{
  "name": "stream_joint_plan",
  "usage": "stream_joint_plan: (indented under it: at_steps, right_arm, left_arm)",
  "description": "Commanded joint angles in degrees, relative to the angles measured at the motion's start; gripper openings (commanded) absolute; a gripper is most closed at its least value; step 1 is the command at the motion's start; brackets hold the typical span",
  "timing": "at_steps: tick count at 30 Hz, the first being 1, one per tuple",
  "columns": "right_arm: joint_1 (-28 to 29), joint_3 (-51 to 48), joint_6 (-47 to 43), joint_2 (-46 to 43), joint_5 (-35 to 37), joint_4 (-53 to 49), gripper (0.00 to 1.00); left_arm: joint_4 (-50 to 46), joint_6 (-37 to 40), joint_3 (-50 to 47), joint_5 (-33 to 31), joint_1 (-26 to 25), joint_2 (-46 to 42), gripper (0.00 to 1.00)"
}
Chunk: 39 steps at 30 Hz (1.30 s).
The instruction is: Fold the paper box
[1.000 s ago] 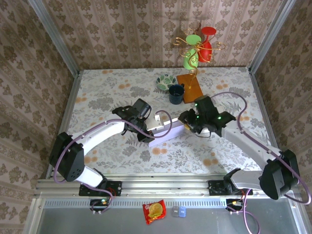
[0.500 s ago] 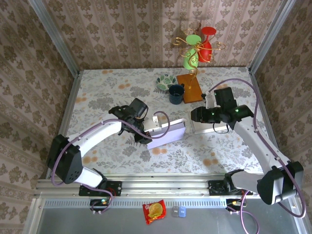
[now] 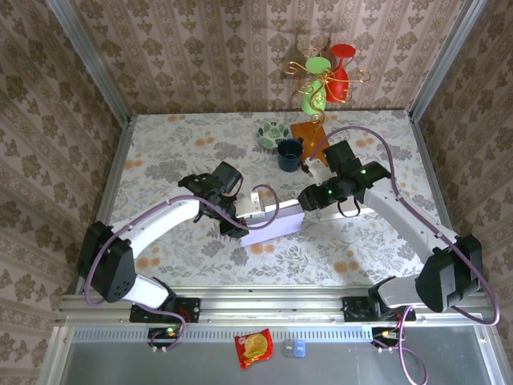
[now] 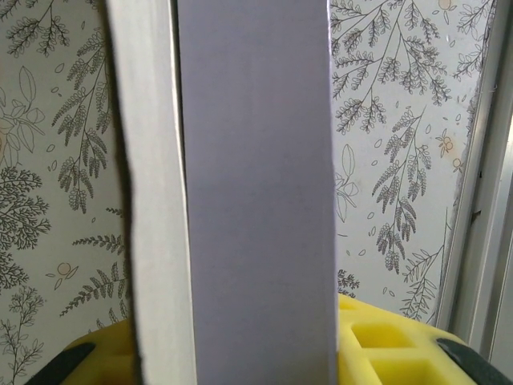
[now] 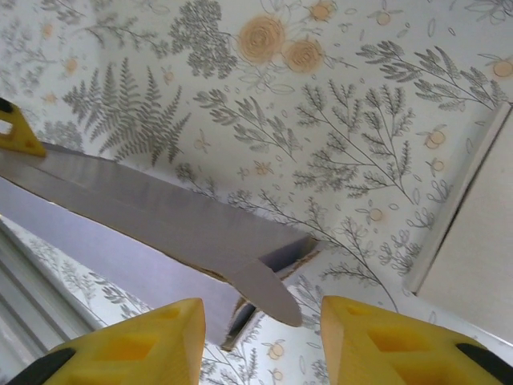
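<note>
The right fingers [image 5: 385, 333] have swung back to the paper box [image 3: 272, 224], parted, seemingly gripping nothing. The left fingers [image 4: 385, 345] stay clamped on it.

Bright, even light; soft shadows; paper box [image 4: 256, 200] blurred at close range.

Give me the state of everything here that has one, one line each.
box: not fully folded, end flap loose, clamped at one end
left gripper: shut on the box
right gripper: open by the loose flap, holding nothing
cup: upright
bowl: upright
</note>
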Motion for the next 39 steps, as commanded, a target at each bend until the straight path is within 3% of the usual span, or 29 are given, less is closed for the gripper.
stream_joint_plan:
  at_steps: [1, 13, 29, 35, 39]
  right_arm:
    - [0.85, 2.64, -2.70, 0.58, 2.59, -2.19, 0.44]
    - [2.60, 3.83, -2.96, 3.31, 4.31, -2.41, 0.28]
    - [3.84, 4.36, -2.96, 2.81, 6.63, -3.18, 0.16]
    - [4.92, 4.34, -2.55, 2.94, 11.60, -2.95, 0.01]
    - [6.08, 4.30, -1.70, 2.70, 14.68, -2.92, 0.00]
  left_arm:
    - [-1.52, 1.48, 0.49, 1.82, 0.39, -0.31, 0.34]
    - [-1.53, 1.45, 0.77, 1.98, 0.34, 0.10, 0.34]
    - [-1.44, 1.08, 1.07, 2.35, 0.35, 0.54, 0.34]
    - [-0.96, 0.11, 1.11, 2.52, 0.47, 0.60, 0.34]
    - [-0.39, -1.38, 1.13, 2.44, 0.86, 0.92, 0.33]
